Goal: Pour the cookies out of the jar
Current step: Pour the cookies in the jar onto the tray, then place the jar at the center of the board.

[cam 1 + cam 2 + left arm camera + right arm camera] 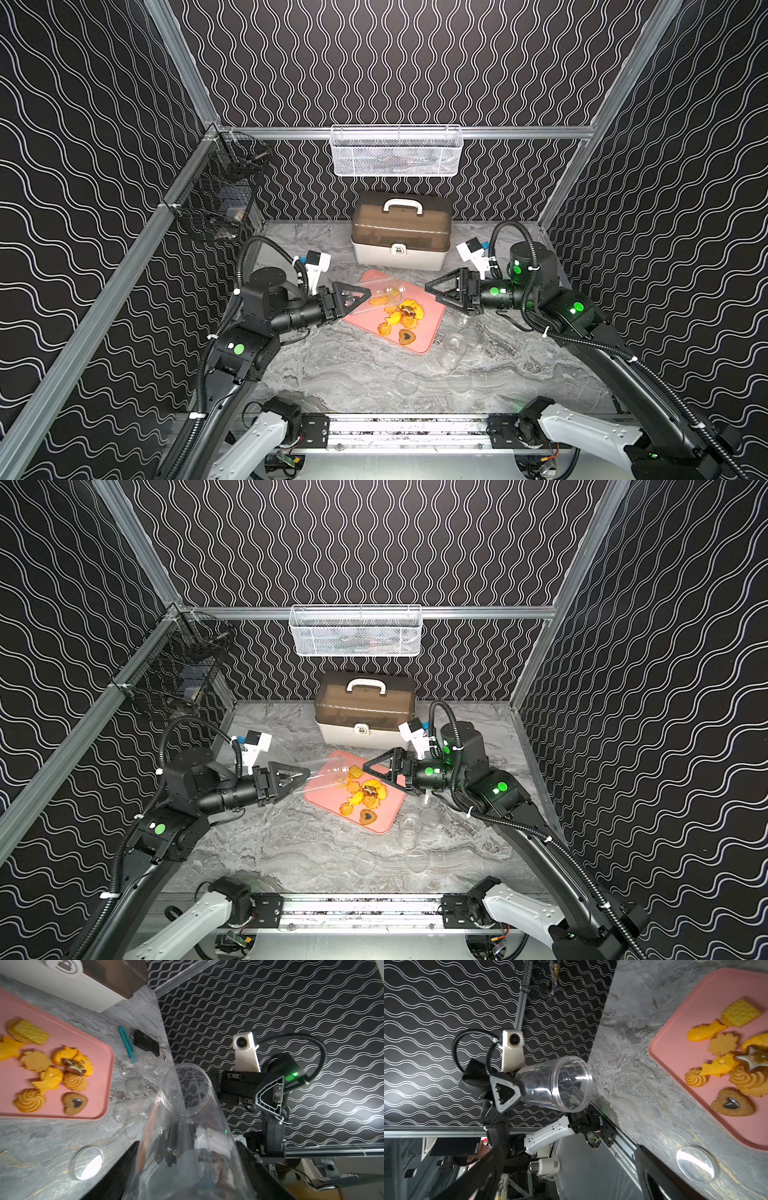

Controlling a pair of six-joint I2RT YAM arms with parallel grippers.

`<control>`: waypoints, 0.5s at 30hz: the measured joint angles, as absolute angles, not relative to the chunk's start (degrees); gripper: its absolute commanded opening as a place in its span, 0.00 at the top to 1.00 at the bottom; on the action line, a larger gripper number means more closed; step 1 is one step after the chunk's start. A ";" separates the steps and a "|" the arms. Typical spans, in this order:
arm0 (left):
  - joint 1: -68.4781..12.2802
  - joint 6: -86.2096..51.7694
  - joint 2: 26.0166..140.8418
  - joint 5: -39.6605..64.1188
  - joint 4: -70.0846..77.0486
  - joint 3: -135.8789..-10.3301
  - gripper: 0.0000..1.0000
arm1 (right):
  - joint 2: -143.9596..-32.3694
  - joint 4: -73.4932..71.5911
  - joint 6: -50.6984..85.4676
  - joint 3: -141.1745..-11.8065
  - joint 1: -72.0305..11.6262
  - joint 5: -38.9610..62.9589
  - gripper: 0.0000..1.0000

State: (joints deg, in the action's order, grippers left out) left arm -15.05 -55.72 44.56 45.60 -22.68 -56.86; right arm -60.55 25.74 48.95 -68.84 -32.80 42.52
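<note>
A clear plastic jar (380,291) (328,773) lies tipped on its side above the pink tray (365,322) (324,798), mouth toward the middle of the tray. My left gripper (363,299) (305,777) (187,1178) is shut on the jar's base end. The jar (187,1126) (554,1084) looks empty in both wrist views. The cookies (401,318) (363,798) (52,1076) (724,1059) lie in a loose heap on the tray (83,1043) (675,1043), just past the jar's mouth. My right gripper (434,295) (372,773) (571,1178) hovers open at the tray's right edge, holding nothing.
A beige box with a brown lid and white handle (401,235) stands behind the tray. Small clear jars (455,347) and a clear round lid (407,382) sit right of and in front of the tray. A white mesh basket (397,151) and a black wire basket (220,199) hang on the walls.
</note>
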 measured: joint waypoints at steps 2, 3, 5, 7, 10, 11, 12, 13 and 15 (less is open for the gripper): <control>-15.31 -58.70 44.73 47.13 -18.59 -55.75 0.32 | -60.38 23.62 50.41 -68.07 -32.23 44.56 0.00; -15.42 -60.14 44.75 47.97 -16.43 -55.22 0.32 | -60.34 22.79 50.63 -67.83 -32.21 45.19 0.00; -15.73 -63.35 44.77 49.45 -11.22 -53.76 0.32 | -60.25 20.71 51.99 -67.31 -32.18 46.85 0.00; -15.97 -66.83 45.10 50.65 -5.87 -52.03 0.31 | -60.29 18.06 53.41 -66.32 -32.14 48.27 0.00; -16.21 -72.64 45.82 51.77 2.33 -49.04 0.31 | -60.49 12.64 56.84 -63.40 -32.14 50.04 0.00; -16.27 -74.46 45.95 52.12 4.75 -48.25 0.31 | -60.58 10.98 58.26 -62.41 -32.14 50.52 0.00; -16.36 -75.64 46.06 52.36 6.35 -47.86 0.31 | -60.82 9.61 59.46 -61.87 -32.14 51.03 0.00; -16.43 -76.90 46.15 52.62 8.16 -47.55 0.31 | -61.19 8.05 60.64 -61.56 -32.16 51.62 0.00; -16.51 -78.35 46.26 52.88 10.48 -47.51 0.31 | -61.87 5.45 62.33 -61.41 -32.42 52.21 0.00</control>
State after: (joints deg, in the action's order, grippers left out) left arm -16.51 -78.35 46.26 52.88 10.48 -47.51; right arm -61.87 5.45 62.33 -61.41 -32.42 52.21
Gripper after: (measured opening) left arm 0.690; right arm 0.996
